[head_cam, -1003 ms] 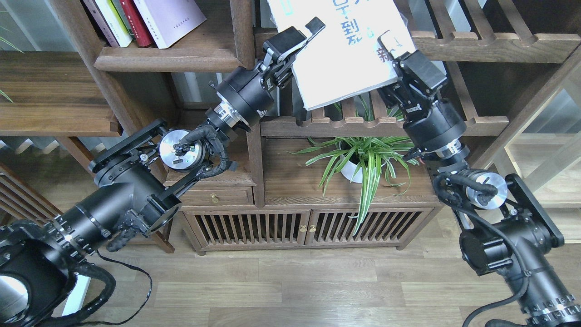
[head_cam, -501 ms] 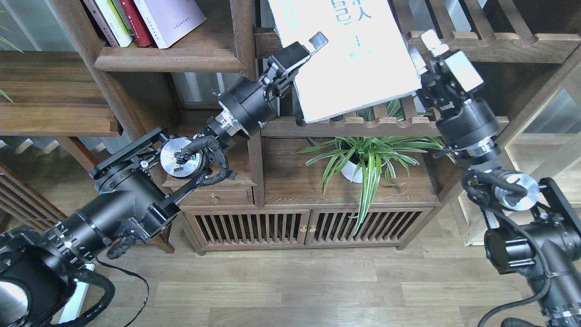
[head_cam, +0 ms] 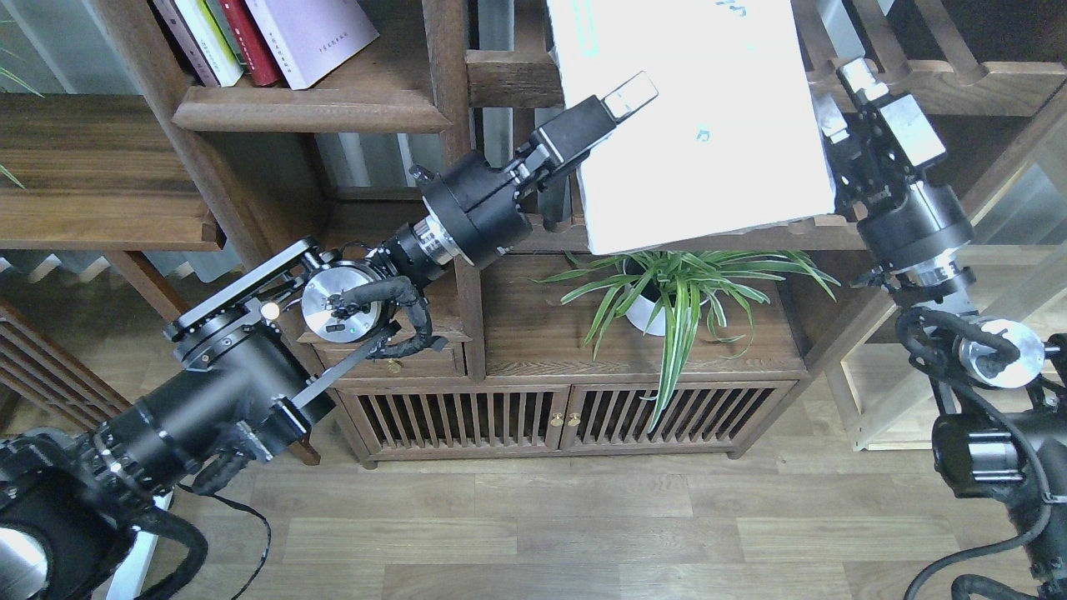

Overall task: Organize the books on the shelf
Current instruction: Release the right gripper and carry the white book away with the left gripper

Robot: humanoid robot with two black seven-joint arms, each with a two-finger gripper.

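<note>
The large white book with green characters (head_cam: 708,142) hangs tilted in front of the slatted racks, top centre. My left gripper (head_cam: 621,100) is shut on its left edge, with one finger (head_cam: 629,92) lying on the cover. My right gripper (head_cam: 840,96) stands at the book's right edge with its fingers apart; it looks open. The thin red book (head_cam: 250,42) and the pale lavender book (head_cam: 313,33) lean with others on the dark shelf (head_cam: 308,112) at the top left.
A spider plant in a white pot (head_cam: 667,292) stands on the low cabinet with slatted doors (head_cam: 500,421), right under the held book. Slatted racks (head_cam: 959,79) run behind the book. An upright post (head_cam: 446,58) separates shelf and racks.
The white book has moved right with both arms. The right gripper's finger, which lay on the cover a second ago, now stands off the book's right edge.
</note>
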